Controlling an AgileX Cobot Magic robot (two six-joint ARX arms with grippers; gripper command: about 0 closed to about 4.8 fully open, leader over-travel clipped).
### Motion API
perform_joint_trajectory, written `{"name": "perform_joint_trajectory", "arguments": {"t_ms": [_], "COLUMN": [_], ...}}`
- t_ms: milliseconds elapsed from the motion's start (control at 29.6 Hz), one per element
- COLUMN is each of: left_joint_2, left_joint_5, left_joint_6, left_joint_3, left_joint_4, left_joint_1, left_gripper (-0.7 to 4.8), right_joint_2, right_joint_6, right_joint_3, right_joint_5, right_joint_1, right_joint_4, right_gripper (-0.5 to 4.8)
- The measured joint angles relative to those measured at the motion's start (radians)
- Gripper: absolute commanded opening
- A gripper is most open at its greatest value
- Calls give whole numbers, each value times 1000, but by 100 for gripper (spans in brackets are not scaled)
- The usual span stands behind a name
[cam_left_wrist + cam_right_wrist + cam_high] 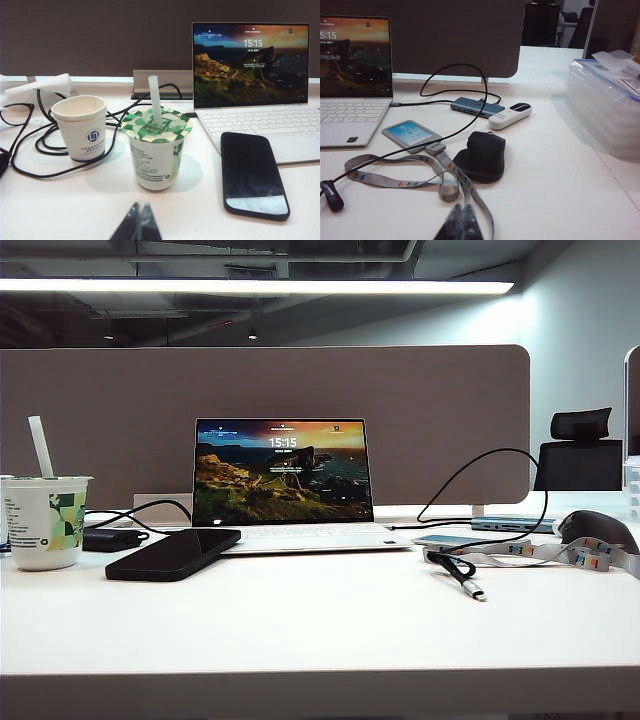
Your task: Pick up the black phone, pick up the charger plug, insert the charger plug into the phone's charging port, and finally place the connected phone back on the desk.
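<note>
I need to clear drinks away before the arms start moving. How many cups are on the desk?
2: a sealed cup with a straw beside the black phone, and an open paper cup just beyond it among cables. Others may sit out of view.

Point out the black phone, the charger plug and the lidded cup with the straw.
black phone (pixel 172 554), exterior view, middle of its glossy face.
charger plug (pixel 474 591), exterior view, silver connector tip.
lidded cup (pixel 156 165), left wrist view, its printed side wall.
</note>
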Motion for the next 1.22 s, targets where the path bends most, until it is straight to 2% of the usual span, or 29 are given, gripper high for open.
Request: {"name": "perform_joint_trajectory", "arguments": {"t_ms": [304, 439, 473, 574, 743, 946, 1081, 1216], "left_joint_2": [0, 0, 0, 28, 240, 411, 497, 611], "left_joint_5": [-11, -47, -81, -90, -90, -89, -85, -3], "left_joint_6": [35, -5, -23, -31, -32, -33, -33, -33], "left_joint_3": [0, 29, 76, 180, 386, 542, 631, 707], "left_joint_4": [29, 68, 68, 79, 71, 66, 68, 76], "left_joint_1": [0, 0, 0, 0, 0, 0, 0, 0], "left_gripper": [-6, -6, -6, -6, -6, -6, -6, -6], "right_joint_2": [0, 1, 8, 96, 404, 590, 692, 804], "right_joint_6": [13, 102, 107, 108, 108, 106, 105, 105], "right_joint_3": [5, 158, 223, 357, 644, 814, 898, 975], "right_joint_5": [0, 37, 57, 66, 30, -14, -69, -79], "right_joint_1": [0, 0, 0, 0, 0, 11, 75, 187], "right_joint_4": [-5, -55, -67, -82, -81, -79, -81, -109], "right_gripper": [-5, -5, -5, -5, -5, -5, -5, -5]}}
